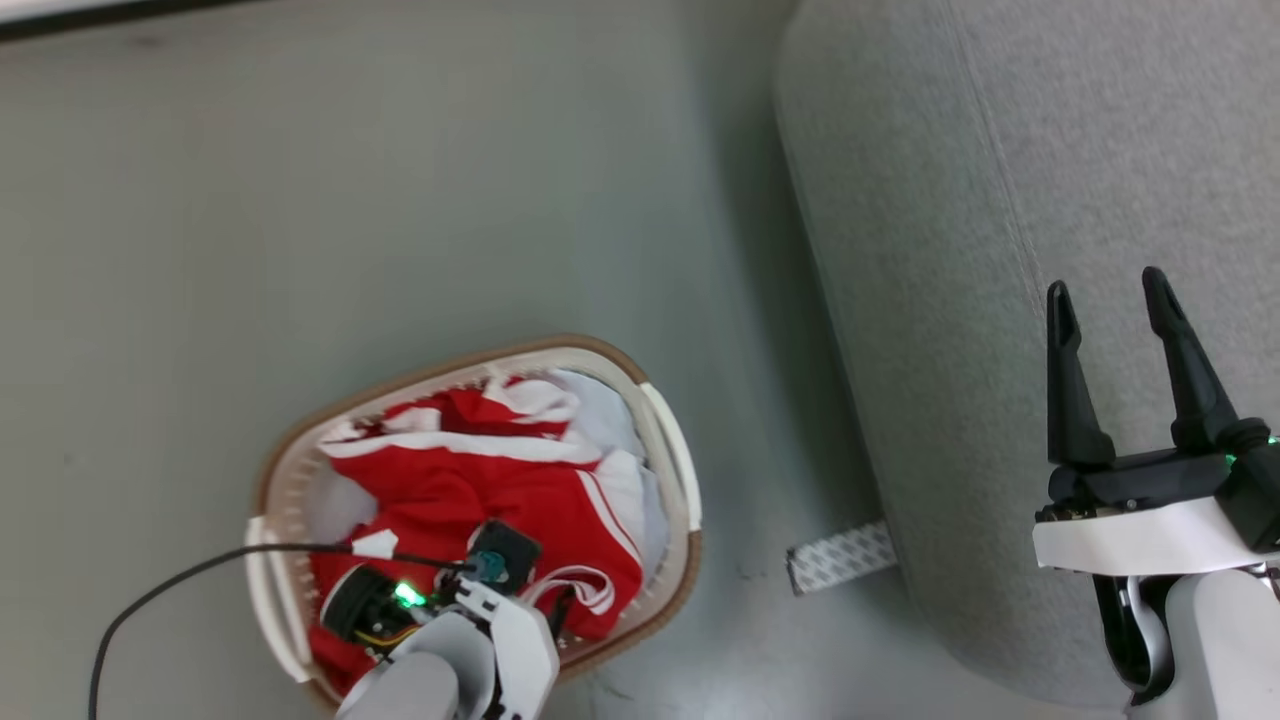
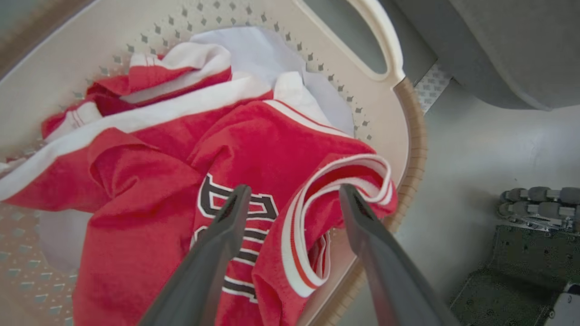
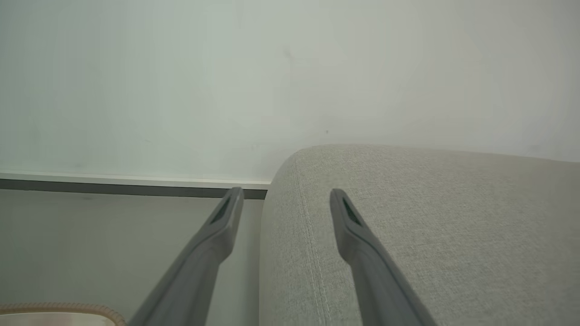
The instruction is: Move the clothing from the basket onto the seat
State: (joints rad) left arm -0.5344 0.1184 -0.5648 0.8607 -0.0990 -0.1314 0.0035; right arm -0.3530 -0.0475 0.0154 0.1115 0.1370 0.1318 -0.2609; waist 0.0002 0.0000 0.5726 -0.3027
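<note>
Red clothing (image 1: 470, 490) with white bands lies heaped in the cream basket (image 1: 678, 455) on the floor. In the left wrist view the red clothing (image 2: 149, 176) shows black lettering and a striped hem loop. My left gripper (image 2: 292, 192) stands open just above the heap, its fingers astride the hem loop, nothing pinched. In the head view its wrist hides the fingers. My right gripper (image 1: 1105, 285) hangs open and empty over the grey seat (image 1: 930, 250); in the right wrist view the right gripper (image 3: 285, 194) is above the seat's (image 3: 430, 217) rounded edge.
A plain white cloth (image 2: 267, 54) lies under the red garments at the basket's far side. A black cable (image 1: 170, 585) runs left from my left wrist. A patterned strip (image 1: 838, 556) sticks out from under the seat. Bare grey floor (image 1: 350, 180) lies around the basket.
</note>
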